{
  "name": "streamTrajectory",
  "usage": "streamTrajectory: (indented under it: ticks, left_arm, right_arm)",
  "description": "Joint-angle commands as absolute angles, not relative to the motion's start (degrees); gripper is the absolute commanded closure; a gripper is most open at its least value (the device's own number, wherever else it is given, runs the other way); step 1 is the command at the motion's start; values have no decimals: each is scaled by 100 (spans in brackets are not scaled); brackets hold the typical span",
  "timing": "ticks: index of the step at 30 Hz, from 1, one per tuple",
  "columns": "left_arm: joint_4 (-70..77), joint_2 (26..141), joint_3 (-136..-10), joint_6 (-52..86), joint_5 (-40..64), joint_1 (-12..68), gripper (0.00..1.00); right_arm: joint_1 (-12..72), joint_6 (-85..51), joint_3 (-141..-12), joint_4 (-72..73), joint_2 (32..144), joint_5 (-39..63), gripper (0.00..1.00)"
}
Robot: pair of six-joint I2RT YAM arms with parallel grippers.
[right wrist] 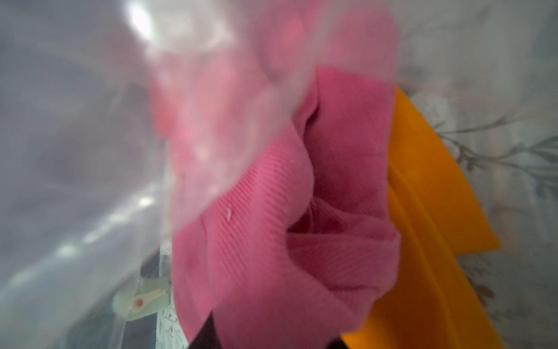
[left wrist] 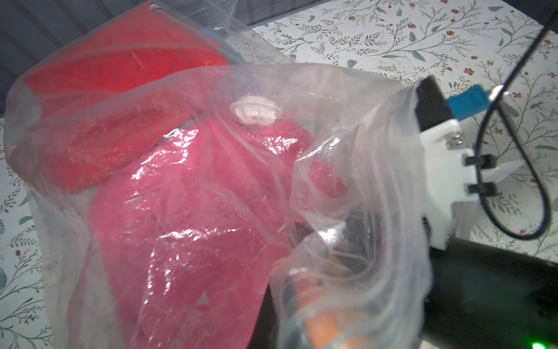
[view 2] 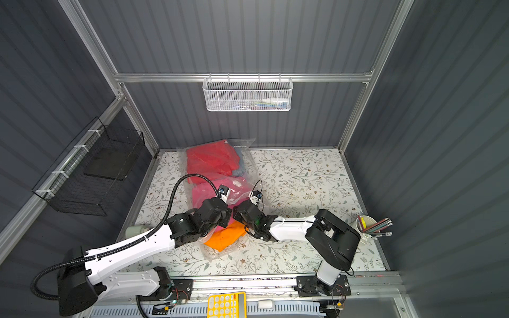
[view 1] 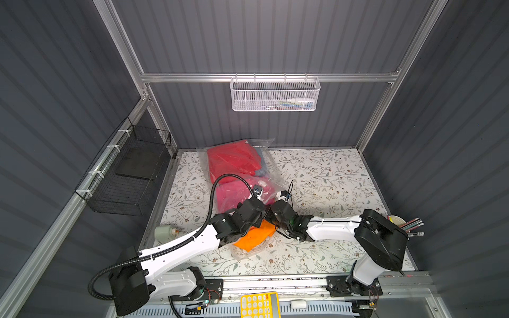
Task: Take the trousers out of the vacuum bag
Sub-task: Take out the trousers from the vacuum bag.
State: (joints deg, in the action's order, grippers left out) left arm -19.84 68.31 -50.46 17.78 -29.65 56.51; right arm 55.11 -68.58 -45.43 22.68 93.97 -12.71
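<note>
The left end effector [view 1: 261, 214] is clenching a gathered fold of the vacuum bag [view 1: 265, 154]. In the left wrist view the film is bunching up over its fingers [left wrist: 265, 317]. The right end effector [view 1: 274, 214] is sitting just beside it at the bag's near mouth. Its jaws are hiding under the wrist in both top views but their tips are showing at the bottom edge of the right wrist view, standing apart with pink cloth between them; I cannot tell whether they are gripping it.

The right wrist view is showing ribbed hot pink trousers [right wrist: 271, 217] folded close to the lens, half under blurred film. Orange trousers [right wrist: 428, 181] are touching them.

The left wrist view is showing the round white valve cap [left wrist: 255, 110] on the bag's face over the pink cloth, with red trousers [left wrist: 120, 69] beyond.

In both top views the bag is lying lengthwise on the floral tabletop [view 1: 330, 179]. Red is lying at the far end beside a strip of light blue denim [view 1: 260, 169], pink in the middle and orange at the near end. I cannot tell whether the orange pair is lying clear of the film.

Grey ribbed walls are enclosing the cell. A white mesh basket [view 1: 275, 95] is hanging on the back rail and a black wire basket [view 1: 129, 170] on the left wall. A cup of pencils [view 1: 396, 220] is standing at the right edge, and a yellow calculator [view 1: 260, 304] is lying in front.
</note>
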Motion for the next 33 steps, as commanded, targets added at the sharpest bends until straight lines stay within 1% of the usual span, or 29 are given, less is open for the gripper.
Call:
streamTrajectory:
  ticks: [1,3,5,6,10,13,15,16,17,18,19,21,23,24,26,27,29,31,33]
  left_arm:
    - [-2054,6727,-4979,1934,-3181,5625,100]
    - [-2034,6738,-4983,1935,-3199,5626,100]
    - [-2004,6732,-4989,1938,-3204,5626,100]
    - [-1995,6732,-4990,1934,-3199,5627,100]
    - [-1984,6737,-4981,1934,-3184,5633,100]
    - [-1964,6719,-4958,1944,-3173,5629,100]
    - [-1933,6722,-4931,1942,-3173,5626,100]
    - [-1933,6727,-4931,1942,-3173,5633,100]
    - [-1932,6737,-4935,1949,-3174,5625,100]
    - [-1931,6748,-4944,1955,-3166,5628,100]
    - [-1932,6760,-4950,1957,-3164,5632,100]
    - [-1931,6769,-4956,1960,-3168,5626,100]
    - [-1933,6772,-4942,1960,-3172,5625,100]
    - [-1939,6768,-4956,1954,-3173,5626,100]
    - [-1942,6764,-4942,1953,-3195,5625,100]
    - [-1932,6759,-4940,1953,-3202,5631,100]
    - [-1920,6770,-4931,1951,-3207,5625,100]
    - [-1925,6788,-4956,1936,-3191,5626,100]
    - [-1931,6803,-4966,1930,-3191,5628,100]
  right_arm:
    - [5478,-6558,-4639,2593,9035,-1439,77]
    - [5534,-6565,-4552,2593,8911,-1445,80]
    - [5615,-6607,-4468,2508,8774,-1411,85]
    - [5663,-6660,-4432,2437,8722,-1404,86]
    - [5888,-6971,-4174,2128,8485,-1406,86]
    - [6002,-7148,-4007,1997,8509,-1479,85]
    - [5994,-7312,-3887,2083,8618,-1500,78]
    - [5992,-7345,-3829,2210,8667,-1531,68]
    - [5987,-7389,-3805,2258,8721,-1575,55]
    - [5968,-7429,-3808,2259,8772,-1586,46]
    - [5956,-7459,-3810,2290,8814,-1576,39]
    - [5942,-7523,-3768,2377,8887,-1600,29]
    - [5924,-7645,-3689,2568,8978,-1559,15]
    - [5911,-7727,-3660,2656,9028,-1531,12]
    - [5856,-7869,-3599,2861,9164,-1428,13]
    - [5825,-7915,-3612,2927,9247,-1363,17]
    - [5759,-7954,-3653,3074,9402,-1244,31]
    - [5733,-7922,-3682,3185,9469,-1250,42]
    - [5700,-7871,-3756,3174,9509,-1298,45]
